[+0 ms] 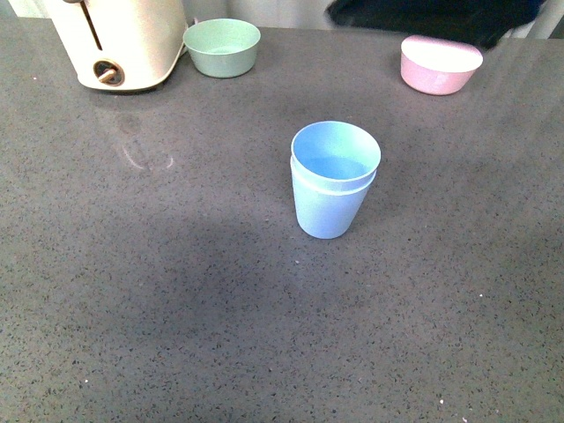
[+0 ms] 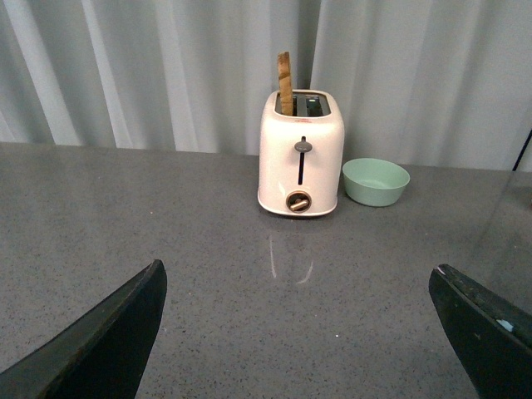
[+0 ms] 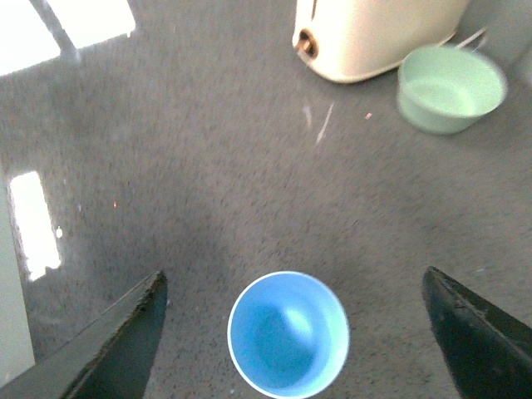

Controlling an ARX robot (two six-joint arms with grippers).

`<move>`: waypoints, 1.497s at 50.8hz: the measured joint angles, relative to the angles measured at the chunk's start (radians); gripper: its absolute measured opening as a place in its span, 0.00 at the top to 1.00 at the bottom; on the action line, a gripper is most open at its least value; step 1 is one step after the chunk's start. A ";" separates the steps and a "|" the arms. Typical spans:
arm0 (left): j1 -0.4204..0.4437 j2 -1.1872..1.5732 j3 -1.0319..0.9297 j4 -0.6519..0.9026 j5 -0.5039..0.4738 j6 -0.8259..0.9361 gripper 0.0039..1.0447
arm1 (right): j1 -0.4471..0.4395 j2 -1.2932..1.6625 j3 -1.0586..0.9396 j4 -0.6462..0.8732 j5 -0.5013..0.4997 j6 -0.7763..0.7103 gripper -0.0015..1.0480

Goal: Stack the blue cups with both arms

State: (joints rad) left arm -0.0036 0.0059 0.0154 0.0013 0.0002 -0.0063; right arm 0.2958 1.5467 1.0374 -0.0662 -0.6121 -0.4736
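Note:
The two blue cups [image 1: 333,181] stand nested, one inside the other, upright in the middle of the grey table. In the front view my right gripper shows, blurred, at the top edge. In the right wrist view the cups [image 3: 288,334] are seen from above, between the spread fingers of my right gripper [image 3: 293,332], which is open and above them without touching. My left gripper [image 2: 299,332] is open and empty over bare table, facing the toaster; no cup shows in its view.
A cream toaster [image 1: 119,40] with a slice in it stands at the back left, with a mint-green bowl [image 1: 222,47] beside it. A pink bowl [image 1: 440,63] sits at the back right. The dark shape at the far edge is my right gripper.

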 joint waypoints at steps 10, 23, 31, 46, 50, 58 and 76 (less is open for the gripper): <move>0.000 0.000 0.000 0.000 0.000 0.000 0.08 | -0.196 -0.231 -0.150 0.159 -0.128 0.186 0.09; 0.000 0.000 0.000 0.000 0.000 0.000 0.08 | -0.303 -0.457 -0.431 0.534 0.356 0.396 0.27; 0.000 0.000 0.000 0.000 0.000 0.000 0.08 | -0.301 -0.560 -0.624 0.640 0.609 0.453 0.57; 0.000 0.000 0.000 0.000 0.000 0.000 0.08 | -0.297 -0.715 -0.820 0.669 0.611 0.463 0.98; 0.000 0.000 0.000 0.000 0.000 0.000 0.08 | -0.297 -0.756 -0.856 0.667 0.612 0.463 0.98; 0.000 0.000 0.000 0.000 0.000 0.000 0.08 | -0.297 -0.831 -0.906 0.643 0.612 0.463 0.98; 0.000 0.000 0.000 0.000 0.000 0.000 0.08 | -0.297 -1.033 -0.987 0.521 0.612 0.463 0.98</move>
State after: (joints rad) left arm -0.0036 0.0055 0.0154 0.0013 0.0002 -0.0059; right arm -0.0010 0.5140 0.0505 0.4553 -0.0006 -0.0109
